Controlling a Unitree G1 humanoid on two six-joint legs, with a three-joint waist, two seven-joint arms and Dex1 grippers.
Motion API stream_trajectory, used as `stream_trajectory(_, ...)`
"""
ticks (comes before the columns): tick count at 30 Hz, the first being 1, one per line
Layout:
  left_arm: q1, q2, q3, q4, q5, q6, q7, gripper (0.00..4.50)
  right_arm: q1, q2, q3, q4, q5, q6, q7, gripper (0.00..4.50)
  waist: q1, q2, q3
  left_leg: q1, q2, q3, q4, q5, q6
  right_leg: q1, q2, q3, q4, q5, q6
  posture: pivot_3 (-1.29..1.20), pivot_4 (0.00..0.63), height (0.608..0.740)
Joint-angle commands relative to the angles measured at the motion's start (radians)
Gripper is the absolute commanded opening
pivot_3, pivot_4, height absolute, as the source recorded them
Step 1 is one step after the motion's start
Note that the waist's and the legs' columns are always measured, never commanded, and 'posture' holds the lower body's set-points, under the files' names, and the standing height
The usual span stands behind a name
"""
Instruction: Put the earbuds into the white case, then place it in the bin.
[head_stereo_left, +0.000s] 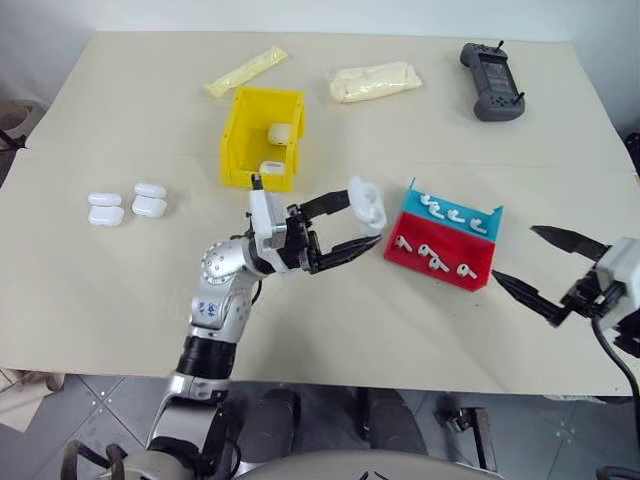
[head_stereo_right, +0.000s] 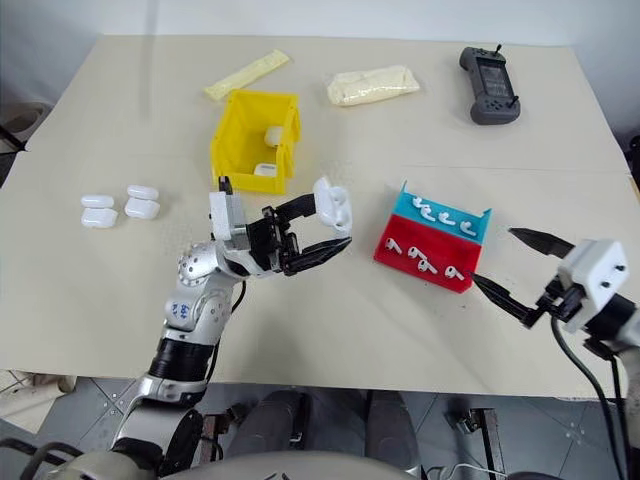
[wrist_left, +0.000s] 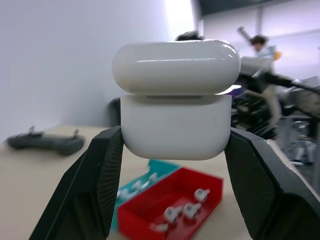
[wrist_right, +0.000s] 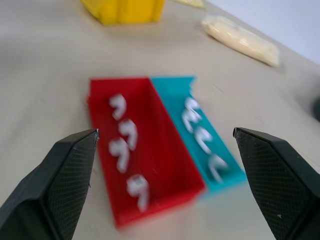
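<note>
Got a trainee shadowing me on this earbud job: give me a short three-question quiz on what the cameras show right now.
1. True or false: the left gripper holds a white case with its lid ajar.
2. Which compartment of the tray lies closer to the robot? A) red B) teal
3. Fill in: apart from the one held, ____ white cases lie on the table outside the yellow bin.

Key
1. True; the fingers clamp its lower half.
2. A; four earbuds lie in the red one.
3. Two. The right gripper is open and empty.
</note>
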Motion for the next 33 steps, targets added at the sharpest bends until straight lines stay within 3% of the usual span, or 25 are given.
stream_trajectory(1,-0.027,-0.012,-0.016,0.019,-0.045,-0.021,-0.081,2.74,0.029,-0.024,-0.034,0.026,-0.014,-0.037,0.037,4.50,0.000,0.000,0.000,0.000,0.001,0.000,0.000,0.000,0.000,0.000,0.000,0.000,0.000,0.000,0.000,0.00,0.150,0.740)
stream_trajectory(6,-0.044,-0.016,-0.015,0.037,-0.034,-0.002,-0.068,2.74,-0.072,-0.083,0.033,0.046,-0.033,-0.015,0.053,4.50,-0.002,0.000,0.000,0.000,0.000,0.000,0.000,0.000,0.001,0.000,-0.001,0.000,0.000,0.000,0.001,0.00,0.150,0.740)
stream_trajectory(11,0.001,0.016,-0.009,0.011,-0.027,0.003,-0.063,2.74,-0.415,-0.287,0.284,0.088,-0.089,0.330,0.052,4.50,-0.011,0.004,0.000,0.001,0.002,0.000,0.001,0.000,0.000,0.000,0.000,0.001,0.000,0.000,0.001,0.00,0.150,0.740)
stream_trajectory(15,0.008,0.022,-0.007,0.003,-0.019,0.000,-0.045,2.74,-0.727,-0.325,0.492,0.235,-0.168,0.499,0.102,4.50,0.003,0.003,0.000,-0.002,0.002,-0.002,0.000,0.001,0.000,-0.002,0.000,-0.001,-0.001,0.000,0.000,0.00,0.150,0.740)
stream_trajectory(18,0.010,0.025,0.000,-0.005,-0.014,-0.006,-0.025,2.74,-0.885,-0.349,0.633,0.318,-0.245,0.516,0.214,4.50,0.004,0.003,0.000,-0.005,-0.001,-0.003,0.001,0.001,0.000,-0.004,-0.003,-0.002,-0.001,0.000,0.000,0.00,0.150,0.740)
stream_trajectory(25,0.053,0.036,-0.001,-0.049,-0.015,-0.004,0.007,2.74,-0.970,-0.415,0.783,0.231,-0.292,0.644,0.400,4.50,0.001,0.003,0.000,-0.007,-0.003,-0.002,0.000,0.000,0.002,-0.007,-0.004,-0.002,-0.001,0.001,0.001,0.00,0.150,0.740)
stream_trajectory(28,0.072,0.038,-0.012,-0.069,-0.022,0.004,0.002,2.74,-0.996,-0.406,0.788,0.135,-0.259,0.803,0.389,4.50,0.002,0.003,0.000,-0.007,-0.003,-0.002,0.001,0.000,0.002,-0.008,-0.004,-0.001,-0.001,0.001,0.001,0.00,0.150,0.740)
stream_trajectory(33,0.080,0.053,-0.036,-0.079,-0.043,0.021,-0.053,2.74,-0.932,-0.447,0.816,-0.015,-0.259,0.904,0.381,4.50,0.003,0.003,0.000,-0.007,-0.001,-0.001,0.001,0.001,0.001,-0.008,-0.003,-0.001,-0.001,0.001,0.001,0.00,0.150,0.740)
